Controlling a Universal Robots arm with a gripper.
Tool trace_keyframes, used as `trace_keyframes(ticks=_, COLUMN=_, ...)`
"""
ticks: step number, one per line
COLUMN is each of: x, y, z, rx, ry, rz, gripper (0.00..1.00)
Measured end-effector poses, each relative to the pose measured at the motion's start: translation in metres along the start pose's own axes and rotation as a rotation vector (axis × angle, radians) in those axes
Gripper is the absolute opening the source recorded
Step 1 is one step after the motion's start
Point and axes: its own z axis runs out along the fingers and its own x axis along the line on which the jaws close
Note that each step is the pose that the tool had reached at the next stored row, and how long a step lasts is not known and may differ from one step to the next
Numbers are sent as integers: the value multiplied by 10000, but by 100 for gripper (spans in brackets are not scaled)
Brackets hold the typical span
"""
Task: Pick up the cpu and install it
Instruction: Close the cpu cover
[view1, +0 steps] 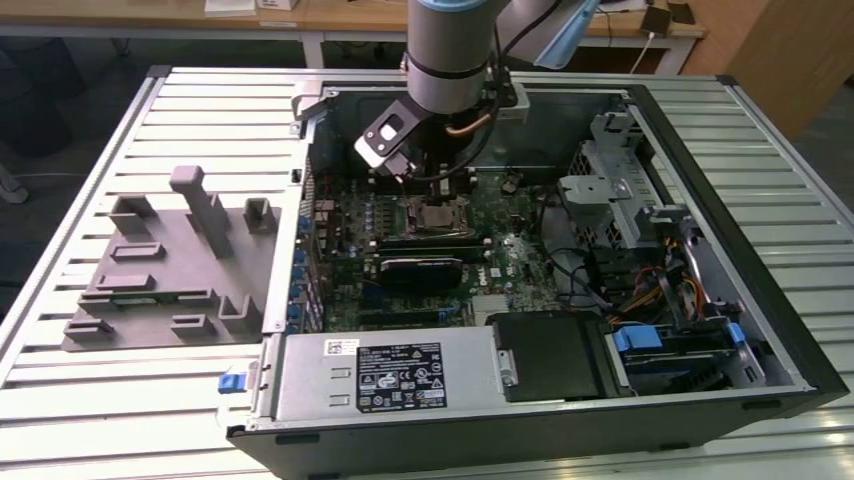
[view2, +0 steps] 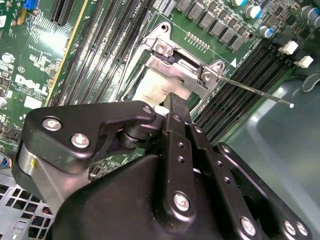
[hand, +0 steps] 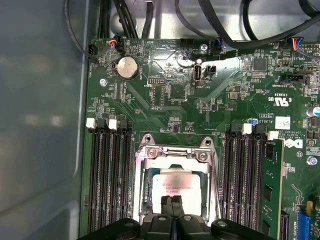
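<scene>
You are working deep inside the open computer case (view1: 787, 330), so the biggest hazard is the arm itself. Any sideways drift is bringing the wrist towards the case walls and the cables running beyond the pincer (hand: 172, 199).

Below the pincer, the motherboard (hand: 170, 90) is lying flat in the case, with memory slots (hand: 107, 180) flanking the pincer on both sides. A hard downward push is risking flex in the board.

Directly under the fingertips, the metal socket frame (hand: 172, 150) is holding the cpu (hand: 175, 186), which is lying flat inside it, silvery top facing up. The fingers (view2: 172, 117) are sitting together with nothing visible between them, their tips at the cpu's near edge. You cannot tell whether they are touching it.

The finest risk is here. If the cpu is resting slightly askew, pressing on one edge is likely tilting it and bending the socket contacts beneath.

The thin retention lever (view2: 255, 91) is sticking out free just beside the pincer, where a finger could catch it.
</scene>
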Motion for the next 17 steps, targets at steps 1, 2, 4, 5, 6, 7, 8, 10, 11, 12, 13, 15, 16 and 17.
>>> trace_keyframes(ticks=1, x=0, y=0, z=0, rx=9, ry=1, rz=-108, gripper=11)
trace_keyframes(ticks=2, x=0, y=0, z=0, rx=22, ry=3, rz=-257, gripper=11)
trace_keyframes(ticks=4, x=0, y=0, z=0, rx=51, ry=7, rz=-609, gripper=11)
trace_keyframes(ticks=5, x=0, y=0, z=1, rx=67, ry=9, rz=-797, gripper=11)
trace_keyframes(ticks=6, x=0, y=0, z=1, rx=83, ry=10, rz=-978, gripper=11)
trace_keyframes(ticks=7, x=0, y=0, z=1, rx=99, ry=10, rz=-1156, gripper=11)
trace_keyframes(ticks=8, x=0, y=0, z=1, rx=114, ry=11, rz=-1336, gripper=11)
trace_keyframes(ticks=10, x=0, y=0, z=2, rx=145, ry=10, rz=-1699, gripper=11)
trace_keyframes(ticks=11, x=0, y=0, z=2, rx=161, ry=11, rz=-1879, gripper=11)
trace_keyframes(ticks=12, x=0, y=0, z=2, rx=178, ry=11, rz=-2068, gripper=11)
trace_keyframes(ticks=13, x=0, y=0, z=3, rx=193, ry=11, rz=-2248, gripper=11)
trace_keyframes(ticks=15, x=0, y=0, z=3, rx=224, ry=11, rz=-2607, gripper=11)
trace_keyframes(ticks=16, x=0, y=0, z=4, rx=240, ry=12, rz=-2785, gripper=11)
trace_keyframes(ticks=17, x=0, y=0, z=4, rx=255, ry=12, rz=-2965, gripper=11)
